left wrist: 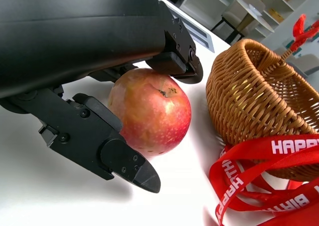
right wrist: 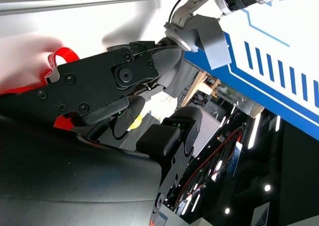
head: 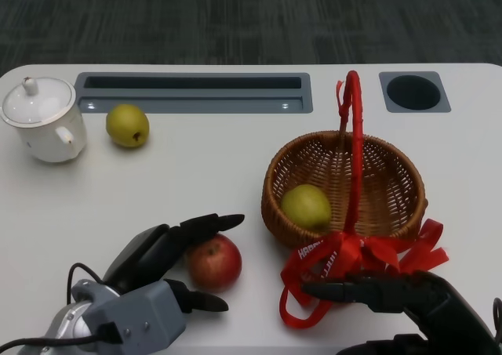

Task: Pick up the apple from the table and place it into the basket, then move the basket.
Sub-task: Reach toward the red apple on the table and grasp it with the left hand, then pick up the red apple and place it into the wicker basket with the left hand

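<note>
Red apple [head: 213, 262] sits between the left hand's [head: 169, 265] spread fingers [left wrist: 130, 164], nothing held yet, so a snug, even wrap is needed before it's lifted off the worktop [head: 196, 182] toward the wicker basket [head: 392, 206].

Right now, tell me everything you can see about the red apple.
The apple is round, red with yellowish patches and fine speckles, stem dimple turned upward. It sits on the white table, left of the wicker basket and apart from it. The left hand brackets it, fingers on either side; contact looks likely, but it isn't lifted.
</note>
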Robot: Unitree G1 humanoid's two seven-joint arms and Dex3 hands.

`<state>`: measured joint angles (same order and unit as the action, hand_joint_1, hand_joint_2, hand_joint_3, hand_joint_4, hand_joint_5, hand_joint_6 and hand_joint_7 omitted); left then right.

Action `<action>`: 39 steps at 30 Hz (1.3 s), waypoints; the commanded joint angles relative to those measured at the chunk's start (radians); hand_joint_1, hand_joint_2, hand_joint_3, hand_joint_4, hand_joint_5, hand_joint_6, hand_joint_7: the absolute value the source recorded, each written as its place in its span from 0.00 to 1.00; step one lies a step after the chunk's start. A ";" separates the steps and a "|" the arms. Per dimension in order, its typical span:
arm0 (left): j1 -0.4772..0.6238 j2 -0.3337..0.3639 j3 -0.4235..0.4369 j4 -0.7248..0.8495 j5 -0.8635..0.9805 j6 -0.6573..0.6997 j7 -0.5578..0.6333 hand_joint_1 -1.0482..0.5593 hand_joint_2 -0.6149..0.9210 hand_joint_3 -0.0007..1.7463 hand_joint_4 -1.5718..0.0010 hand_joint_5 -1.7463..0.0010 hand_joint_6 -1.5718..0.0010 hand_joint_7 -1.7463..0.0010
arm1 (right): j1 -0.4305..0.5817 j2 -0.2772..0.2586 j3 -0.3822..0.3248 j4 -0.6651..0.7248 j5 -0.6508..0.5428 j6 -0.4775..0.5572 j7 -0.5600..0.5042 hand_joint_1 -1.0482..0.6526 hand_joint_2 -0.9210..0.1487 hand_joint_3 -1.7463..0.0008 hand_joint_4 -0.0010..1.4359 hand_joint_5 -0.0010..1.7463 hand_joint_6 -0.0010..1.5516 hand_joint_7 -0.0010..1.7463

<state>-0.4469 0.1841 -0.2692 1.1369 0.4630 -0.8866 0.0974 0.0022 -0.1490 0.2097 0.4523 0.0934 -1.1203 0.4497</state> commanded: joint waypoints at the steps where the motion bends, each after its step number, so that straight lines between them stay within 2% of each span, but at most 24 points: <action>1: -0.006 0.011 -0.016 0.043 0.010 0.049 0.001 0.37 0.85 0.01 0.67 0.99 0.69 1.00 | 0.003 -0.020 -0.006 -0.011 0.014 0.006 0.001 0.33 0.08 1.00 0.57 0.00 0.47 0.00; 5: -0.015 0.001 -0.031 0.057 0.008 0.067 -0.011 0.38 0.85 0.00 0.65 0.99 0.68 0.99 | -0.002 -0.021 -0.007 -0.006 0.015 -0.001 0.000 0.33 0.08 1.00 0.57 0.00 0.47 0.00; 7: -0.012 -0.010 -0.017 0.055 -0.019 0.075 -0.016 0.43 0.85 0.00 0.61 0.98 0.64 0.98 | -0.002 -0.021 -0.007 -0.007 0.015 0.002 0.000 0.33 0.08 1.00 0.57 0.00 0.47 0.00; 11: -0.002 -0.025 0.020 0.027 -0.070 0.095 0.012 0.64 0.92 0.01 0.38 0.93 0.44 0.95 | 0.000 -0.024 -0.007 -0.010 0.018 0.006 0.001 0.33 0.08 1.00 0.56 0.00 0.47 0.00; 13: 0.001 -0.021 0.020 0.009 -0.063 0.095 0.048 0.68 0.95 0.01 0.30 0.93 0.37 0.96 | 0.001 -0.024 -0.007 -0.010 0.017 0.006 0.000 0.34 0.07 1.00 0.56 0.00 0.47 0.00; 15: 0.004 -0.014 0.016 -0.006 -0.051 0.081 0.086 0.69 0.96 0.00 0.27 0.94 0.34 0.96 | 0.000 -0.024 -0.007 -0.009 0.015 0.005 0.000 0.33 0.07 1.00 0.56 0.00 0.47 0.00; 20: 0.039 -0.013 0.035 -0.064 -0.063 0.015 0.155 0.70 0.94 0.00 0.24 0.94 0.31 0.96 | -0.001 -0.020 -0.005 0.001 0.023 -0.002 0.001 0.33 0.07 1.00 0.56 0.00 0.47 0.00; 25: 0.102 0.004 0.055 -0.196 -0.081 -0.003 0.140 0.69 0.94 0.00 0.23 0.94 0.30 0.97 | 0.002 -0.022 -0.005 -0.008 0.019 0.008 -0.001 0.32 0.06 1.00 0.56 0.00 0.47 0.00; 33: 0.238 0.035 0.104 -0.566 -0.136 0.052 0.068 0.65 0.93 0.00 0.21 0.95 0.29 0.98 | -0.006 -0.018 -0.003 0.000 0.019 0.010 0.000 0.33 0.06 1.00 0.56 0.00 0.48 0.00; 39: 0.322 0.039 0.129 -0.856 -0.170 0.153 -0.006 0.66 0.90 0.00 0.20 0.96 0.27 0.98 | -0.012 -0.016 -0.004 0.007 0.013 0.006 -0.002 0.32 0.06 1.00 0.57 0.00 0.48 0.00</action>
<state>-0.1417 0.2092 -0.1556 0.3460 0.3142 -0.7540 0.1095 -0.0038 -0.1588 0.2111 0.4568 0.1026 -1.1118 0.4498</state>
